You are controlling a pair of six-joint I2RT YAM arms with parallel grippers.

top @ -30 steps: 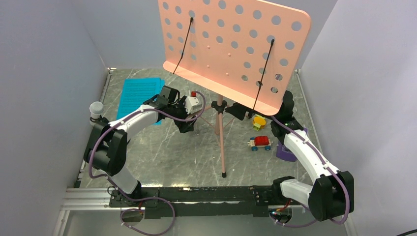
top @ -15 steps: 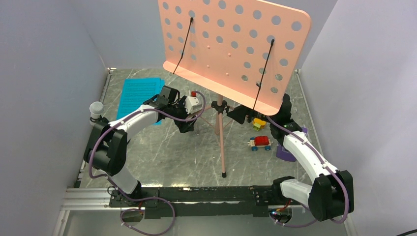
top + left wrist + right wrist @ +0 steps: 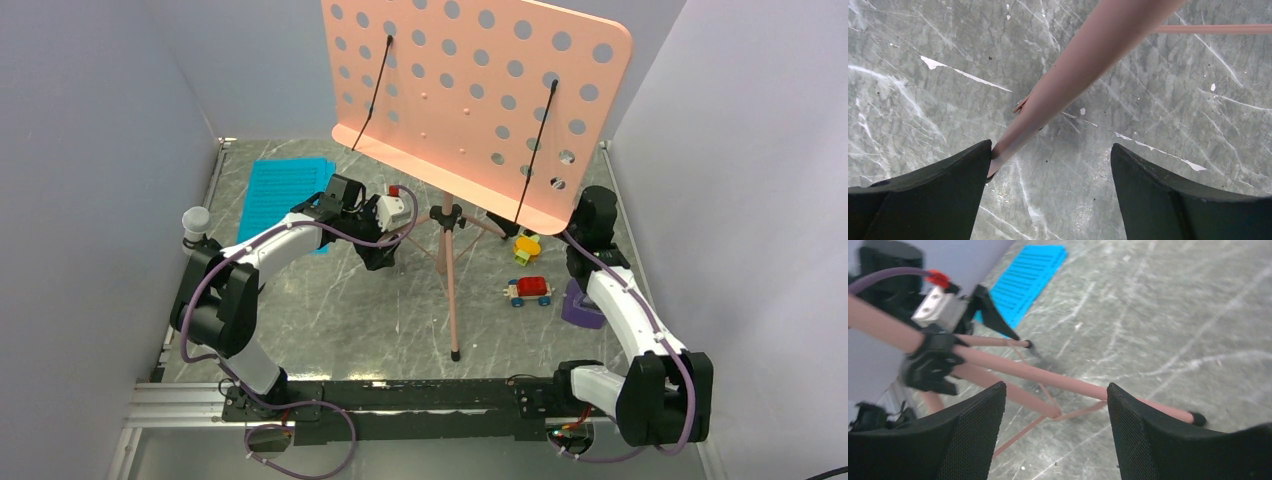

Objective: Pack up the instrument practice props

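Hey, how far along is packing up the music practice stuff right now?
Nothing looks packed yet: the music stand stands unfolded, the cyan sheet-music pages lie flat on the table, and the purple metronome sits at the right. In hand: the left fingers are open astride a tripod leg, one apparently touching it; the right fingers are open, facing the legs. Left: folding the stand and stowing everything.

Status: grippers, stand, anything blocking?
Left gripper open, finger against stand leg. Right gripper open, facing the legs. Stand upright. Car, yellow toy near right arm.
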